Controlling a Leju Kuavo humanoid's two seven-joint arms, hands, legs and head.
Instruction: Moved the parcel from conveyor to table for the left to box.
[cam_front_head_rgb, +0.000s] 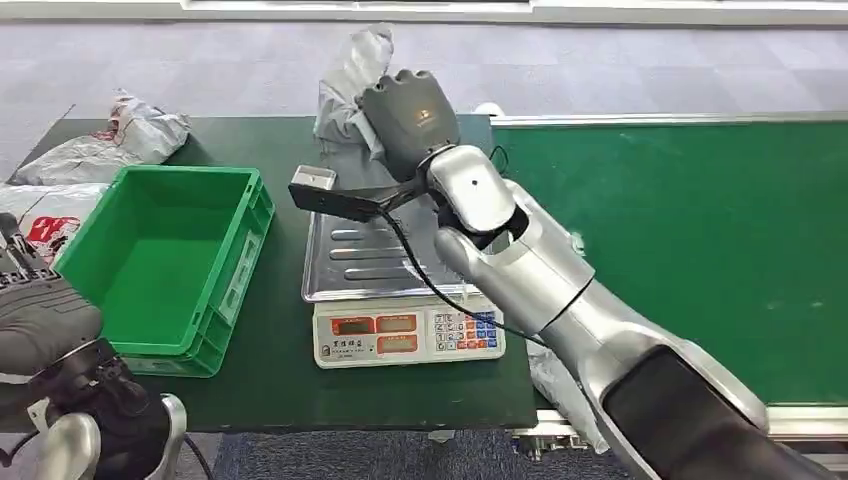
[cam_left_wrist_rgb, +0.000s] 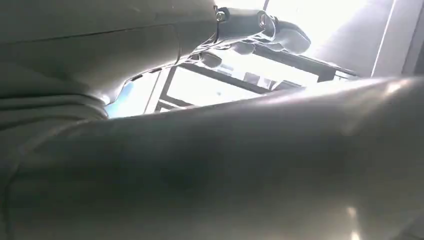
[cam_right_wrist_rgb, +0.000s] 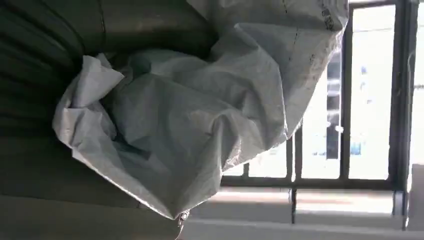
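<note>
My right hand (cam_front_head_rgb: 408, 118) grips a grey plastic parcel (cam_front_head_rgb: 350, 90), raised above the far end of the scale's steel tray (cam_front_head_rgb: 350, 262). In the right wrist view the crumpled grey parcel (cam_right_wrist_rgb: 200, 120) lies against the hand's ribbed cover. An empty green box (cam_front_head_rgb: 165, 262) stands left of the scale on the dark table (cam_front_head_rgb: 280, 370). My left hand (cam_front_head_rgb: 35, 310) hangs low at the near left corner, beside the box, holding nothing; its fingers are open. The green conveyor (cam_front_head_rgb: 690, 250) runs along the right.
Two more parcels lie at the far left of the table: a grey one (cam_front_head_rgb: 105, 140) and a white one with red print (cam_front_head_rgb: 45, 215). The scale's keypad front (cam_front_head_rgb: 408, 335) faces me. Another pale bag (cam_front_head_rgb: 555, 385) hangs at the gap between table and conveyor.
</note>
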